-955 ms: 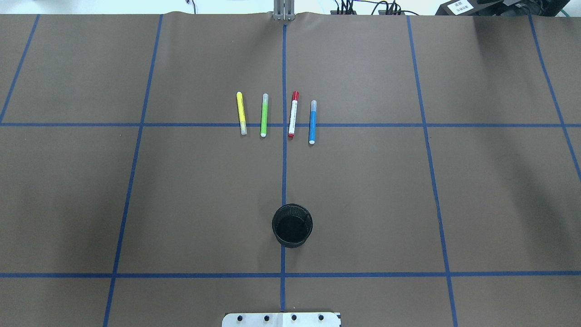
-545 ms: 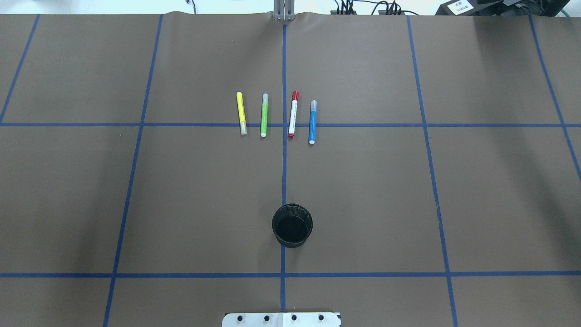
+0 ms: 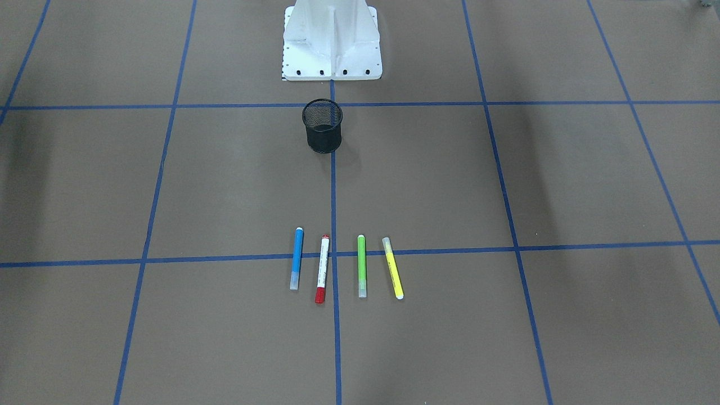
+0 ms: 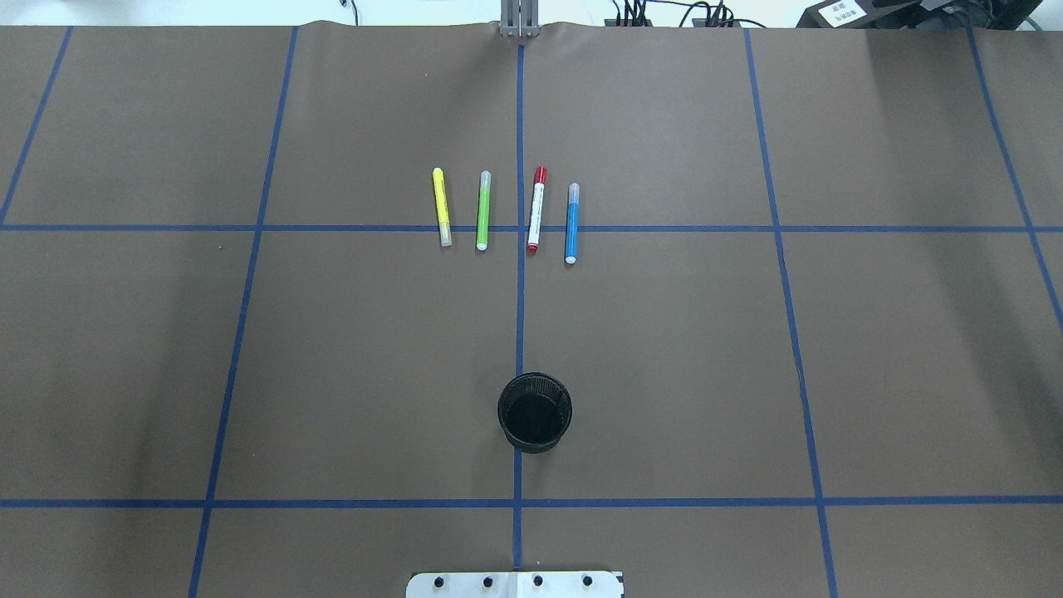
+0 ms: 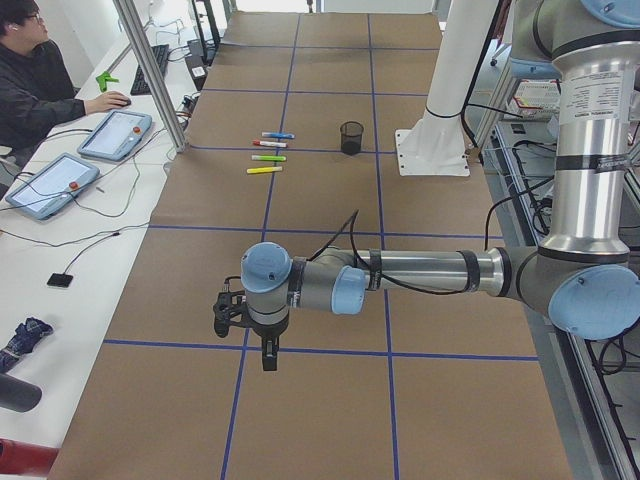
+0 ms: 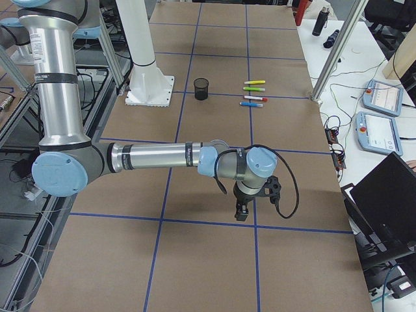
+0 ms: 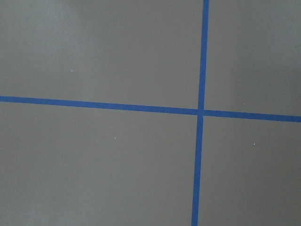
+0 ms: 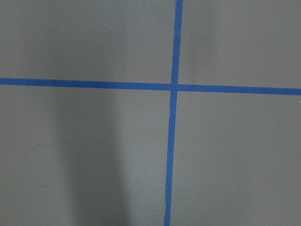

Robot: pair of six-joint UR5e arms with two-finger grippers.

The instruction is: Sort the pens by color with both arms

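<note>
A table covered in brown paper [image 4: 349, 332] and gridded with blue tape lines [image 4: 166, 227] fills the workspace. Four slim marker pens lie flat across one cross line, side by side but apart. The yellow pen [image 4: 442, 207] and the lime green pen [image 4: 482, 210] are on the robot's left of the centre line. The white pen with a red cap [image 4: 536, 209] and the blue pen [image 4: 571, 223] are on its right. That split probably gives each arm two, with gaps for fingers. A black mesh cup [image 4: 535, 412] stands upright nearer the base.

The left gripper [image 5: 268, 355] and the right gripper [image 6: 242, 211] hang pointing down over bare paper towards opposite ends of the table, well away from the pens. Neither holds a pen, and how far either is spread cannot be told.
</note>
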